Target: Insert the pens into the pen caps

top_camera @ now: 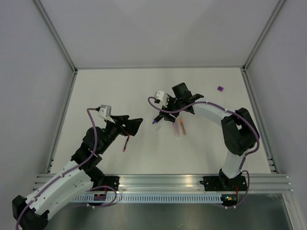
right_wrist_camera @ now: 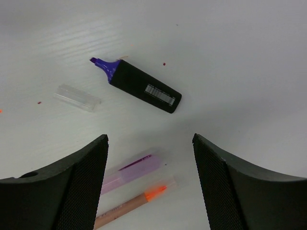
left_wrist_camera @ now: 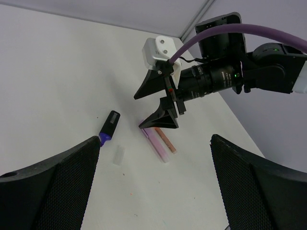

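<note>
Marker (top_camera: 157,120) lies overhead just beside the spread, empty right gripper (top_camera: 166,113), purple cap (top_camera: 220,88) well apart; left wrist view shows the left gripper (left_wrist_camera: 156,140) wide and empty; right wrist view has pink pen (right_wrist_camera: 132,172) and orange pen (right_wrist_camera: 129,203) side by side under it, so closing may pinch both.

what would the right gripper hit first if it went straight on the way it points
Probably the black marker with the purple tip, lying ahead of the open right gripper; depth is unclear, so possibly bare table.
</note>
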`<move>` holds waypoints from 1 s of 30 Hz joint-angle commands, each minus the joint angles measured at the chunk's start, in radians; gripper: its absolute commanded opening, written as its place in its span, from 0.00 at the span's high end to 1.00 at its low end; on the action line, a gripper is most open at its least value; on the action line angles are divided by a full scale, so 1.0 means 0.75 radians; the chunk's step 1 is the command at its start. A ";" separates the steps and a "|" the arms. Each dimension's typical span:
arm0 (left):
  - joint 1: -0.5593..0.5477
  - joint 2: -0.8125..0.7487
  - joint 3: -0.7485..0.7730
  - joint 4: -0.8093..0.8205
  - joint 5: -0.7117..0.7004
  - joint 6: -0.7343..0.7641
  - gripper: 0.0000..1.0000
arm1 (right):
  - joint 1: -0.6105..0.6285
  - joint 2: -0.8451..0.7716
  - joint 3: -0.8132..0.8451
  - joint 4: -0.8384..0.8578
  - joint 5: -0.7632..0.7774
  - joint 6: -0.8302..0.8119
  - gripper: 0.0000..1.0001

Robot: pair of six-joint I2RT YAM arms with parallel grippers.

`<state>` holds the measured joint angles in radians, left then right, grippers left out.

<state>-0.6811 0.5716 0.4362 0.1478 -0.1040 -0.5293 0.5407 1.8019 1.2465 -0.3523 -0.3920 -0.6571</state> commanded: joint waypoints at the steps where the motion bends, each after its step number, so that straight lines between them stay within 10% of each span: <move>1: -0.002 0.009 -0.007 0.057 0.014 0.014 0.00 | -0.081 0.021 0.091 0.077 -0.125 -0.101 0.23; 8: -0.002 -0.003 -0.021 0.061 0.004 -0.004 0.00 | -0.081 0.178 0.308 -0.256 -0.298 -0.390 0.24; 30: -0.002 -0.081 -0.076 0.108 -0.019 -0.018 0.01 | 0.003 0.440 0.445 -0.197 -0.220 -0.484 0.25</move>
<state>-0.6811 0.5446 0.4030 0.1745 -0.1032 -0.5316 0.5289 2.1128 1.5223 -0.5301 -0.5247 -0.9844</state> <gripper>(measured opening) 0.993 0.751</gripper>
